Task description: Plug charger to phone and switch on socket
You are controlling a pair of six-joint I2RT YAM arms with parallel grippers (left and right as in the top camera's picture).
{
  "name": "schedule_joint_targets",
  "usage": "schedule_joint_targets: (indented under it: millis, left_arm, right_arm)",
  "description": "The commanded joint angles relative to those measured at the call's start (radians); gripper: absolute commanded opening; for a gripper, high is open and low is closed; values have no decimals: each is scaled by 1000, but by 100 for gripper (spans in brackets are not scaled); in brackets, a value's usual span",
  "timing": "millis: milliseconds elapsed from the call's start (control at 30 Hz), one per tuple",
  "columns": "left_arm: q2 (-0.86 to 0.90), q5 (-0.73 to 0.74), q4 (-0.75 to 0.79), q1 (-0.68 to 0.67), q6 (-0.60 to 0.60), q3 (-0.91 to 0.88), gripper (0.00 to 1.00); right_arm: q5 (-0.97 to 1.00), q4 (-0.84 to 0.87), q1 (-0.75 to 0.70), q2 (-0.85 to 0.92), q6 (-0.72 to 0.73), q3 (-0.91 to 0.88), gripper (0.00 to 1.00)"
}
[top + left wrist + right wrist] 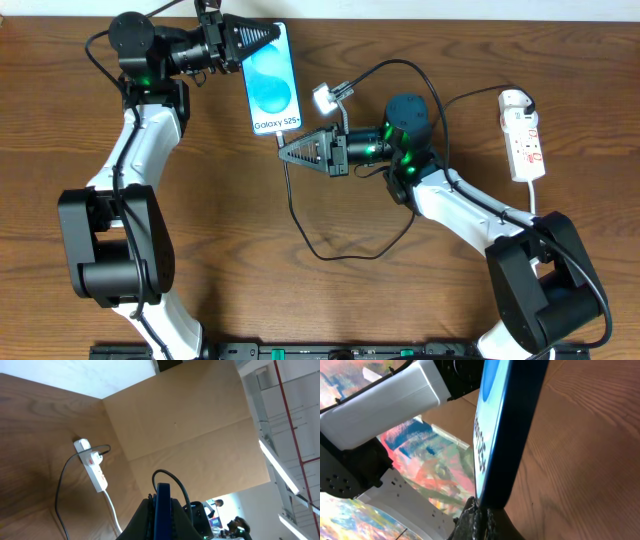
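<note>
The phone point(272, 80), its blue-and-white screen lit, is held up above the back middle of the table. My left gripper point(274, 35) is shut on its far end, and the phone's dark blue edge point(163, 502) stands between the jaws in the left wrist view. Against the phone's near end, my right gripper point(281, 151) is shut with the charger's connector tip showing at its fingertips. In the right wrist view the phone point(502, 435) rises straight from the shut jaws. The charger cable point(300, 225) loops across the table toward the white socket point(526, 140) at the right.
The black cable loop lies on the wood between both arms. The socket's white cord point(535, 195) runs toward the table's front right. From the left wrist camera the socket point(94, 466) shows with a black cable point(59, 491) leading into it. A brown board point(190, 425) stands behind.
</note>
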Motion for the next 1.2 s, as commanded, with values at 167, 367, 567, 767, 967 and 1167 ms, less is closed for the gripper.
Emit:
schedule_joint_targets:
  millis: [167,367,567,767,967,1167]
  left_arm:
    - [-32,37,12,-4,8,23,7]
    - [-32,52,12,-4,23,23,7]
    - [-32,68,12,-4,45,23,7]
    - [-32,78,12,-4,53,23,7]
    - [-32,94,12,-4,56,23,7]
    - [-32,115,11,-4,56,23,7]
  right_arm:
    - [65,29,-3,7,20,11,1]
    - [68,37,-4,7,32,11,1]
    - [88,36,-4,7,43,11,1]
    - [99,37,-4,7,57,11,1]
    - [119,37,-4,7,57,11,1]
    - [118,71,-4,7,56,11,1]
